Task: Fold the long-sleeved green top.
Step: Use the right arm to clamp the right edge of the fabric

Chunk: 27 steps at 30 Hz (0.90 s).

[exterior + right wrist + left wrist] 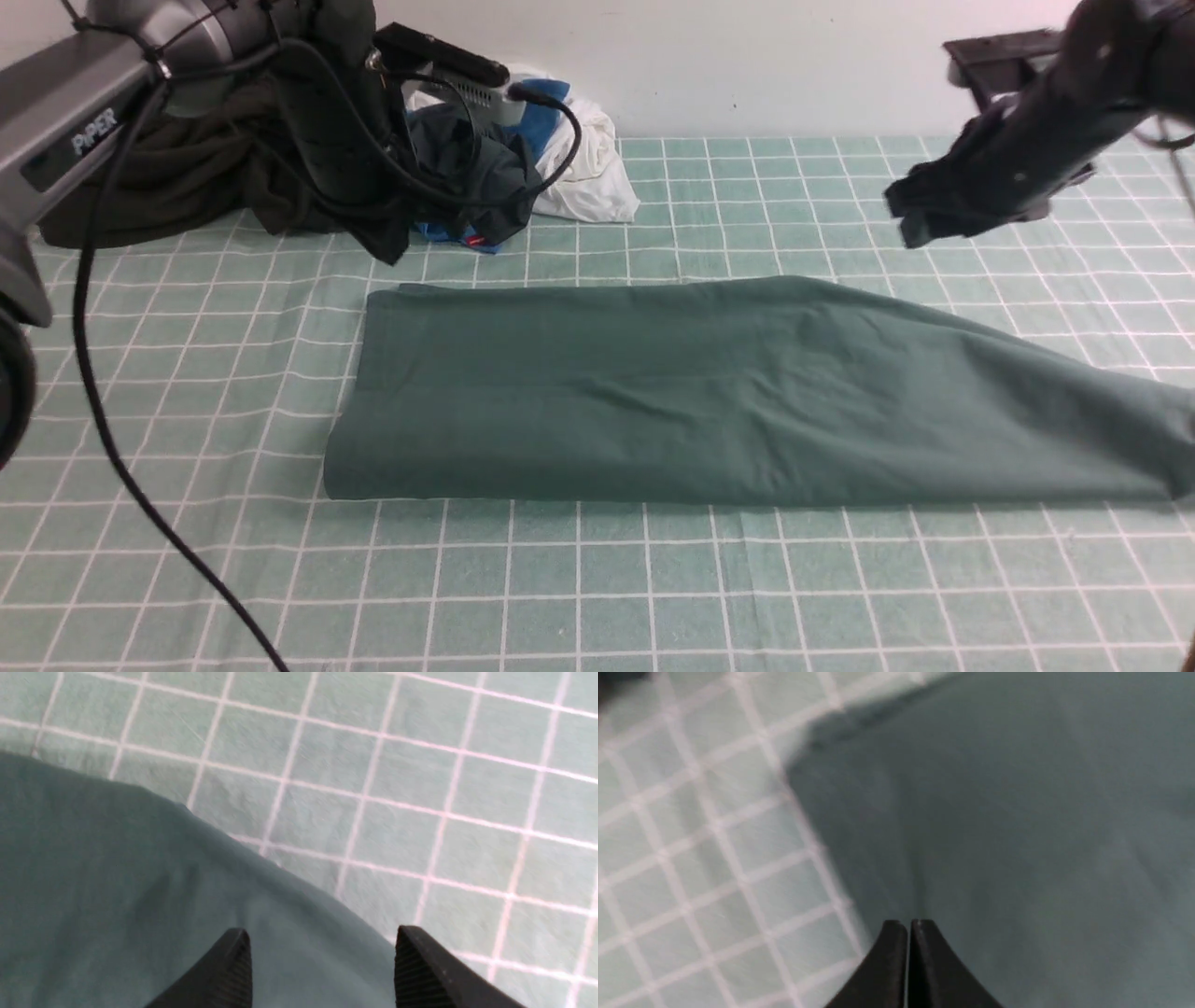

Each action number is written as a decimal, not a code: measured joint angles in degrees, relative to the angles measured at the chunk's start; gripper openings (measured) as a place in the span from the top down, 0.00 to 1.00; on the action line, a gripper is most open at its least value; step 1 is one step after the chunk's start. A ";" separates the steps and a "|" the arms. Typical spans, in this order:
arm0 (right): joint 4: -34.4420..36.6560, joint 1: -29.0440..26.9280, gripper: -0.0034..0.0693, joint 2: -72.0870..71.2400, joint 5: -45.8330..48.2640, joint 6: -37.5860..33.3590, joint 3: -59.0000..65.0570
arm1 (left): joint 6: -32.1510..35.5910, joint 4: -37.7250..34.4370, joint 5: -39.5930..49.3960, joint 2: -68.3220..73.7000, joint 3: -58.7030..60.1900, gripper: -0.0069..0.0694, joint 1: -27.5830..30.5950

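Looking across the front view, we see the large sage-green jersey long-sleeved top (709, 392) lying as a folded band over the middle of the mint grid-lined worktop (597, 588), its long axis running left to right. The left jaws are pressed together above its left end, with nothing visible between them. The right jaws are spread apart over its right edge. Each arm is nearer its own end, so we'd guess an end-to-end fold. A dark garment pile (187, 177) sits near the top's corner at upper left, and a black cable (103, 420) trails down the left.
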 joint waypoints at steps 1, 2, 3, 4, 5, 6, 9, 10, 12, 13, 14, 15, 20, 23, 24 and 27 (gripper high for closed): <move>-0.72 -1.18 0.42 -3.17 1.56 -0.06 2.80 | 0.66 -1.48 0.00 -1.77 4.89 0.91 -0.39; -0.86 -2.07 0.42 -5.07 1.92 -0.12 4.75 | 0.89 -1.84 -0.39 -2.79 7.09 0.91 -0.75; -1.00 -3.30 0.42 -6.96 1.92 -0.18 7.02 | 1.04 -2.21 -1.56 -4.03 11.55 0.91 -1.22; -1.01 -4.67 0.42 -9.35 1.62 -0.18 10.17 | 1.12 -2.46 -3.46 -4.61 14.44 0.91 -1.61; -1.06 -6.22 0.42 -12.06 1.05 0.01 13.54 | 1.19 -2.59 -5.80 -4.97 17.81 0.91 -1.90; -1.15 -7.21 0.42 -13.36 0.47 0.30 16.29 | 1.24 -2.66 -7.36 -5.03 20.30 0.91 -1.98; -1.51 -12.63 0.42 -17.87 -3.37 2.03 25.17 | 1.36 -2.67 -14.41 -4.51 27.65 0.91 -2.05; -1.70 -14.49 0.41 -18.36 -4.85 2.70 27.21 | 1.36 -2.56 -16.28 -4.09 29.22 0.91 -2.05; -1.82 -17.61 0.40 -18.08 -7.24 3.37 29.51 | 1.36 -2.41 -18.51 -3.35 31.06 0.91 -2.05; -1.82 -18.84 0.38 -17.52 -7.93 3.49 30.36 | 1.36 -2.41 -19.20 -2.93 31.47 0.91 -2.05; -1.82 -20.51 0.37 -16.35 -8.85 3.66 30.78 | 1.36 -2.30 -20.00 -2.65 31.60 0.91 -2.05; -1.82 -21.63 0.34 -15.14 -9.55 3.73 30.97 | 1.36 -2.30 -20.20 -2.58 31.60 0.91 -2.05; -1.60 -23.23 0.26 -8.53 -12.48 3.85 30.97 | 1.36 -2.14 -20.45 -2.45 31.60 0.91 -2.05; -0.58 -23.23 0.24 -4.08 -14.10 3.85 30.97 | 1.36 -1.74 -20.45 -2.45 31.60 0.91 -2.05; -0.58 -23.23 0.24 -3.21 -14.16 3.77 30.97 | 1.36 -1.61 -20.45 -2.45 31.60 0.91 -2.05; -0.03 -23.23 0.26 -2.17 -14.45 3.19 30.97 | 1.36 -1.49 -20.45 -2.41 31.60 0.91 -2.05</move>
